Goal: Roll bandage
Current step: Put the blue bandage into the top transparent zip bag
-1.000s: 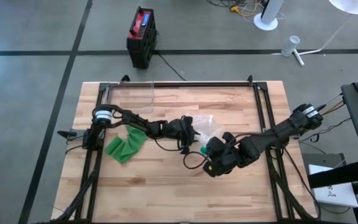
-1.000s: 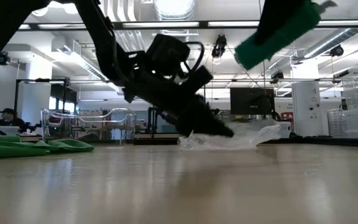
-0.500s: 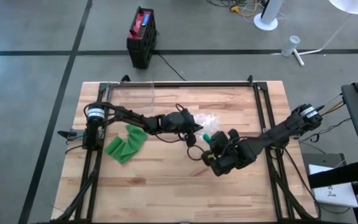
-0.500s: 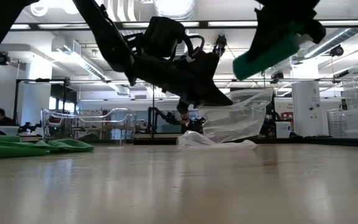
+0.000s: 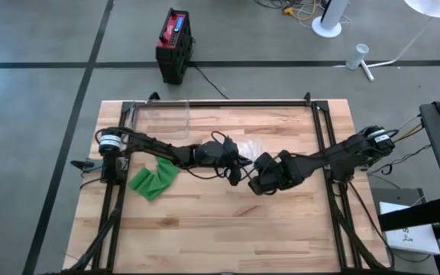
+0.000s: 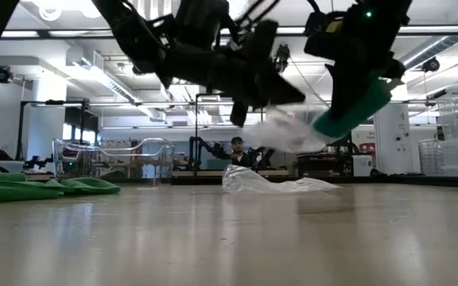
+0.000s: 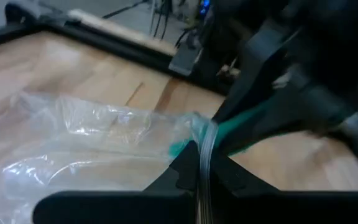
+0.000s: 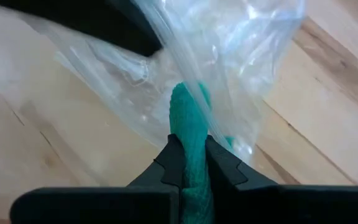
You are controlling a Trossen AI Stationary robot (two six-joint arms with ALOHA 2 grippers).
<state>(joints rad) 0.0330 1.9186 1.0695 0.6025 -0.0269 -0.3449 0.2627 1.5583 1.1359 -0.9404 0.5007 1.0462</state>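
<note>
Two fingers (image 8: 225, 168) pinch the bandage (image 8: 189, 124) (upright between).

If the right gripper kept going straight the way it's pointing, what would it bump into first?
Most likely the clear plastic bag. The right gripper, shut on the green bandage, points the bandage's tip at the bag, which the left gripper holds up. Depth is hard to judge; they may already be touching.

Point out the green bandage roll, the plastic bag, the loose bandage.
green bandage roll (image 8: 190, 127): right wrist view, exposed end.
plastic bag (image 7: 86, 146): left wrist view, crinkled middle.
loose bandage (image 5: 153, 179): high view, folded middle.
</note>
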